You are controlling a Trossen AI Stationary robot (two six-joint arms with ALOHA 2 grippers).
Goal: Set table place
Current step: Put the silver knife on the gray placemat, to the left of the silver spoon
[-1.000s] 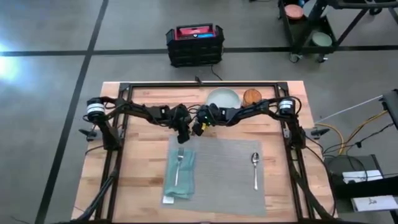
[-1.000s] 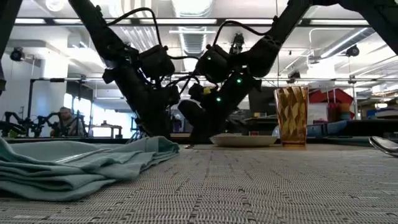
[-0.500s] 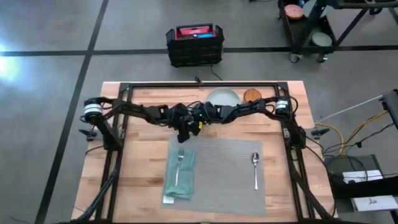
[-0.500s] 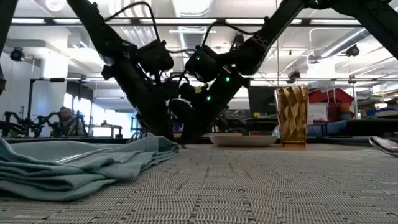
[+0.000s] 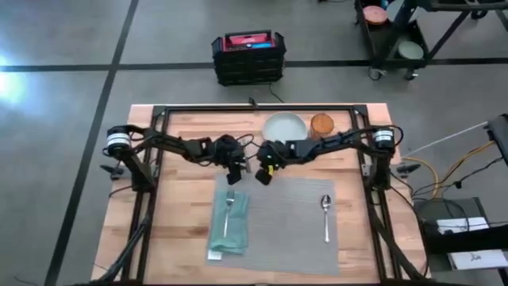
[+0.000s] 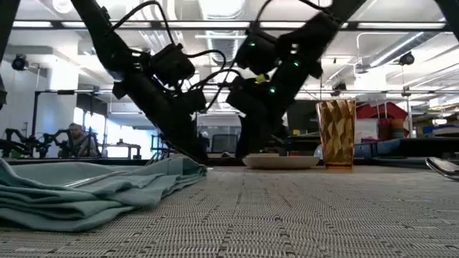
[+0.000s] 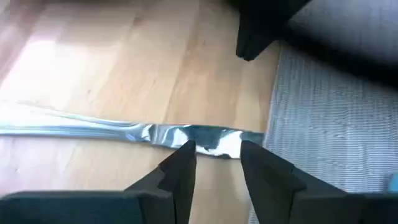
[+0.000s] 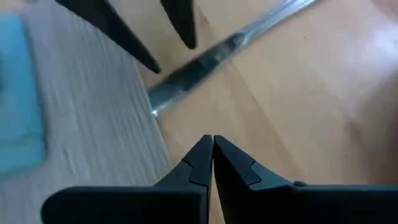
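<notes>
Table [image 5: 190,214]: light plank top under a black frame, filling the middle of the high view. Grey woven placemat [image 5: 286,218] lies centre-low in that frame. On its left strip, a teal napkin [image 5: 230,226] with the fork [image 5: 228,208] lying on top; the spoon [image 5: 325,214] sits near the mat's right edge. Pale plate [image 5: 284,125] and amber glass [image 5: 321,124] stand side by side on bare wood above the mat, upper centre of frame.

Knife [image 7: 124,132]: flat on the wood, one end touching the mat's edge (seen clearly only from the wrist cameras).

Left gripper [image 5: 234,175]: just left of centre in the high view, at the mat's top left corner. In its wrist view the fingers [image 7: 180,168] are parted, both over the near edge of the knife blade, not pinching it.

Right gripper [image 5: 264,176]: just beside the left one, over the mat's top edge. Its fingertips [image 8: 202,155] are pressed together, holding nothing; the knife lies beyond them.

Black crate [image 5: 248,57]: on the grey floor, top centre, well apart from the table.
</notes>
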